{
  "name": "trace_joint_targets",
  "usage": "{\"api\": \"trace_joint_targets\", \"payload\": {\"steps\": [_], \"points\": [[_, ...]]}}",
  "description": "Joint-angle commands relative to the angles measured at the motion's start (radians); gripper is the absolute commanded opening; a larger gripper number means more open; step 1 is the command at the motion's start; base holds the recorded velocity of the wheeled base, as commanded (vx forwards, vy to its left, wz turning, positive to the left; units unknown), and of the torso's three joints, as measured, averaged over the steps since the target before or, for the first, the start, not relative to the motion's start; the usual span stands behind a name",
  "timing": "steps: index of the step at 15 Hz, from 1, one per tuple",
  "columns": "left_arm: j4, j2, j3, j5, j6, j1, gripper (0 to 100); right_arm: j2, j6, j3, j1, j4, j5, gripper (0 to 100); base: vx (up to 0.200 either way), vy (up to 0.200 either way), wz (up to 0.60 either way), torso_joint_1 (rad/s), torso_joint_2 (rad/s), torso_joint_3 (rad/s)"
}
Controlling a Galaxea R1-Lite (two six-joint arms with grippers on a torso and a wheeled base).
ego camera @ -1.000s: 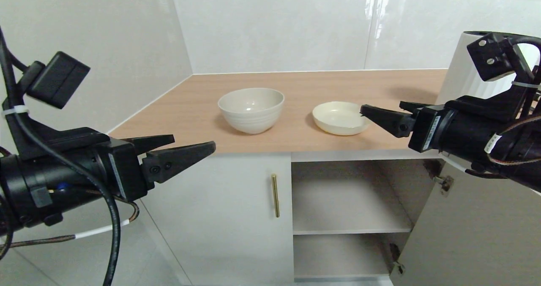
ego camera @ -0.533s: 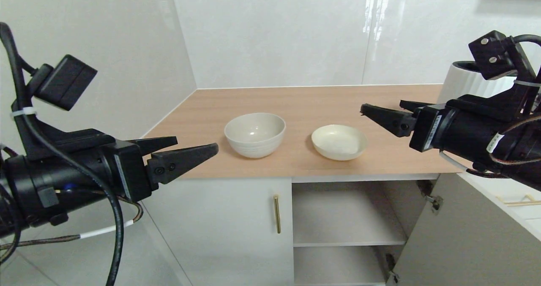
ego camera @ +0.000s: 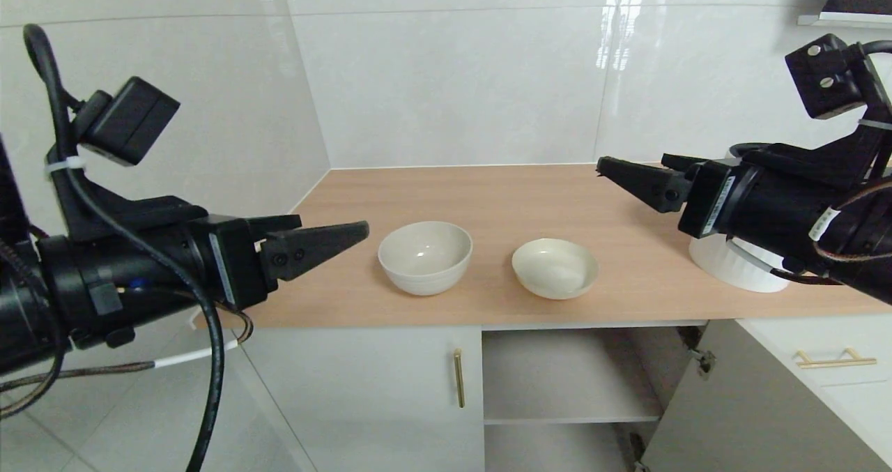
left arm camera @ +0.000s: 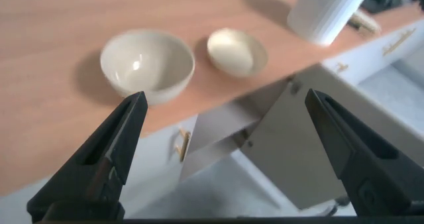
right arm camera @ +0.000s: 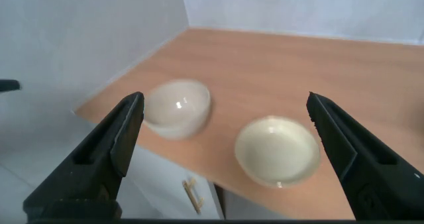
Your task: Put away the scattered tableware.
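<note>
A deep off-white bowl [ego camera: 425, 256] stands upright near the desk's [ego camera: 502, 200] front edge. Just beside it, apart, sits a smaller, shallower cream bowl [ego camera: 555, 268], also upright and empty.

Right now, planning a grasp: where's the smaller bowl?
Head view: the smaller bowl sits on the countertop, right of the larger bowl, above the open cabinet.

The right arm [ego camera: 780, 200] is hiding most of the white ribbed canister [ego camera: 725, 271] at three o'clock. The open cabinet [ego camera: 557, 381] is running off at six.
</note>
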Motion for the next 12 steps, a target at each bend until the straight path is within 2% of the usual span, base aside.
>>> {"api": "trace_joint_targets", "payload": {"steps": [1,3,5,6,7,8,10,12], "points": [[0.017,0.09,-0.097,0.006,-0.049,0.048,100,0.004,0.022,0.0,-0.006,-0.011,0.001,100,0.0,0.0,0.0,0.046,-0.1,-0.051],[0.115,0.186,-0.224,0.017,-0.056,0.098,100,0.027,0.023,0.0,-0.006,0.0,0.003,100,0.0,0.0,0.0,0.016,-0.03,-0.018],[0.232,0.258,-0.317,0.052,-0.056,0.12,100,0.05,0.022,-0.008,-0.011,0.046,-0.008,100,0.0,0.0,0.0,0.0,0.0,0.0],[0.305,0.324,-0.37,0.113,-0.053,0.12,100,0.065,0.02,-0.04,-0.027,0.143,-0.045,100,0.0,0.0,0.0,0.0,0.0,0.0],[0.321,0.35,-0.379,0.139,-0.053,0.12,100,0.078,0.02,-0.064,-0.038,0.195,-0.071,100,0.0,0.0,0.0,0.0,0.0,0.0],[0.328,0.409,-0.386,0.167,-0.053,0.12,100,0.099,0.023,-0.126,-0.055,0.316,-0.131,100,0.0,0.0,0.0,0.0,0.0,0.0],[0.33,0.478,-0.408,0.176,-0.055,0.12,100,0.116,0.029,-0.158,-0.057,0.353,-0.169,100,0.0,0.0,0.0,0.0,0.0,0.0],[0.33,0.545,-0.423,0.221,-0.053,0.117,100,0.124,0.028,-0.158,-0.06,0.352,-0.181,100,0.0,0.0,0.0,0.0,0.0,0.0]]}}
